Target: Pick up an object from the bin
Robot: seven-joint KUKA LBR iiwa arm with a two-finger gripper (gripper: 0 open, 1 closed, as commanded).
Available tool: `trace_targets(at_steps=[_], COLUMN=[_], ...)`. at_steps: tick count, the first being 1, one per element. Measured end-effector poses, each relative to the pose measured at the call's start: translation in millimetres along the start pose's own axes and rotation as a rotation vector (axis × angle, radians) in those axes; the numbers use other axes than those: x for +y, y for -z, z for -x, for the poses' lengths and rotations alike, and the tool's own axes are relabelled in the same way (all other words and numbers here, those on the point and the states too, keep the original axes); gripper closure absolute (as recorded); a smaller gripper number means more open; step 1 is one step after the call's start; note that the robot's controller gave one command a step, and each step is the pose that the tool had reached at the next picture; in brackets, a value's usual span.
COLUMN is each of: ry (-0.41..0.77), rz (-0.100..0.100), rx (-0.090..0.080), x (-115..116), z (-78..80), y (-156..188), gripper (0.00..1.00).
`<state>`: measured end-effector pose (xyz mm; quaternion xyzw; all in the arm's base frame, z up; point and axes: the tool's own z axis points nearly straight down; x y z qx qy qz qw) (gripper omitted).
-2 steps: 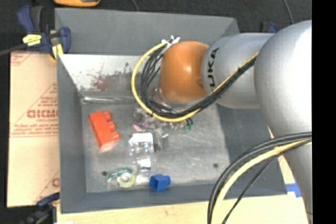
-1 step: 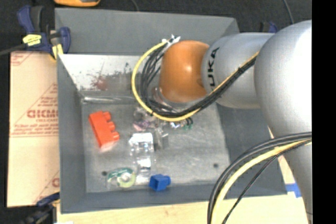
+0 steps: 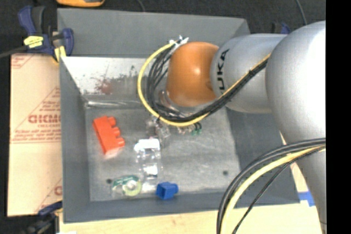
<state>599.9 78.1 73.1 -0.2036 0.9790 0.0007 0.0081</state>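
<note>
Your claw point(image 3: 155, 127) hangs under the orange wrist cover point(image 3: 189, 74) near the middle of the bin point(image 3: 208, 156), just beside a white-and-clear plastic piece point(image 3: 147, 146). You cannot tell whether it is apart or together (the cover hides most of it). An orange toy brick point(image 3: 108, 134) lies further left, and a blue block point(image 3: 166, 190) and a green-and-white ring point(image 3: 127, 186) lie by the near wall.

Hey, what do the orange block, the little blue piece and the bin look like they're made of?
The orange block: probably moulded plastic, smooth, evenly saturated colour, bumps along one side like a toy brick. The blue piece: likely plastic too, flat bright colour, blocky edges. The bin: looks like sheet metal, dull grey, scuffs and reddish smears on its back wall.
</note>
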Motion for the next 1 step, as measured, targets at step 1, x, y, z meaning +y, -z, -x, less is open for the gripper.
trace_targets(at_steps=[1], ry=[-0.007], rz=[-0.002], rx=[0.005], x=[-1.7], z=[4.1], y=[87.0], gripper=[1.00])
